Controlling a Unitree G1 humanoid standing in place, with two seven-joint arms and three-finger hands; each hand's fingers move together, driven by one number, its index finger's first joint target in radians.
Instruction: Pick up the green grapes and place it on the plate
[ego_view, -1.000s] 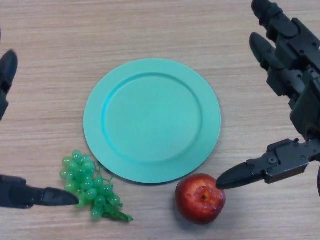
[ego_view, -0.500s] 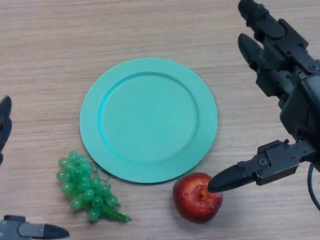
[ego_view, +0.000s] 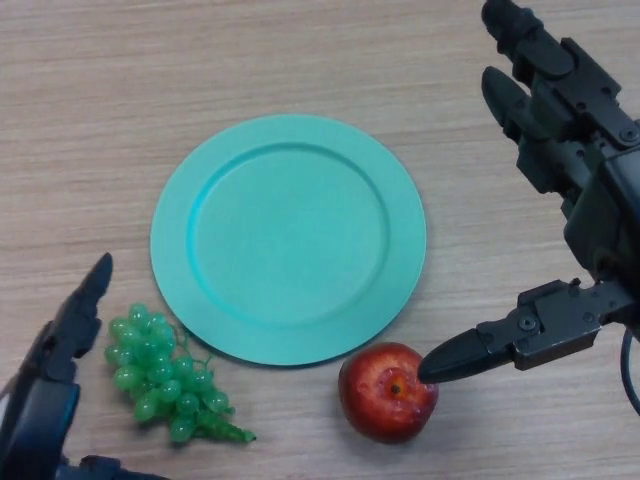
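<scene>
- Lying on the pale wood-grain surface (ego_view: 300, 60), the small bunch of green plastic grapes (ego_view: 162, 372) sits just off the lower left rim of the round turquoise plate (ego_view: 288, 238), not on it.
- The black left hand (ego_view: 60, 345) shows at the lower left beside the grapes, fingers straight, holding nothing; whether it touches them is hard to tell.
- The black right hand (ego_view: 570, 200) is spread open, its thumb tip at the shiny red apple (ego_view: 388, 392).
</scene>
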